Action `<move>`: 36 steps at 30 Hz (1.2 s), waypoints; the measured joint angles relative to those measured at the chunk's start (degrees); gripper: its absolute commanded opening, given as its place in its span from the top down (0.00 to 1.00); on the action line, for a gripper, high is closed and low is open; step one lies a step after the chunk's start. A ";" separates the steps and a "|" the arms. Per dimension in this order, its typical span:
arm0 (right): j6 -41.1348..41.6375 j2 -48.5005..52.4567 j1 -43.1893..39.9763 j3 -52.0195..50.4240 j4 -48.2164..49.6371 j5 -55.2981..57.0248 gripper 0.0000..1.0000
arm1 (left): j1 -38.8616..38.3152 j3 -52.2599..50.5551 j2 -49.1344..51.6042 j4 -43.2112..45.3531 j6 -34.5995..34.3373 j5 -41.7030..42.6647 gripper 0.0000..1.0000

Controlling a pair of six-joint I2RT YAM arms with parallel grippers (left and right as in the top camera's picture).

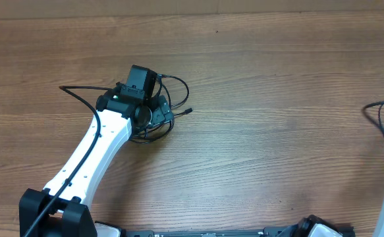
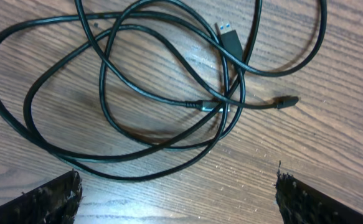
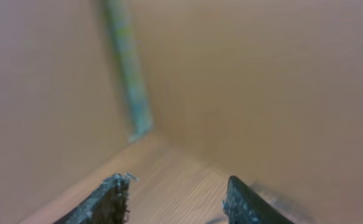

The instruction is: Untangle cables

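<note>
Cables [image 2: 221, 106] lie looped on tabletop [image 1: 277, 79]; left wrist view shows plugs [image 2: 231, 40], left pincer [image 2: 177, 186] spread wide, empty; right pincer [image 3: 178, 186] parted, holding nothing.

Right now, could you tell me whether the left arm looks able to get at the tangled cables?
Probably yes. The left tool is open directly above the cables, which lie loose on the table, and nothing stands between it and the strands.
</note>
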 measured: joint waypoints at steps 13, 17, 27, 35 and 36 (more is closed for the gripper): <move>18.43 10.08 28.02 -0.26 -28.44 -26.16 0.00 | 0.00 0.00 0.00 -0.04 0.00 0.00 0.00; 19.12 14.84 31.12 -0.33 -37.66 -30.42 0.01 | 0.00 0.00 0.00 -0.04 0.00 0.00 0.00; 15.28 12.83 31.47 -0.37 -49.64 -38.12 0.00 | 0.00 0.00 0.00 -0.15 0.15 0.02 0.14; 12.17 1.62 31.45 -0.37 -57.05 -39.74 0.00 | 0.00 0.09 -0.07 -11.74 -9.40 -0.52 0.16; 11.98 1.16 31.47 -0.37 -57.42 -39.74 0.00 | 0.00 0.09 -0.09 -13.31 -11.89 -0.87 0.18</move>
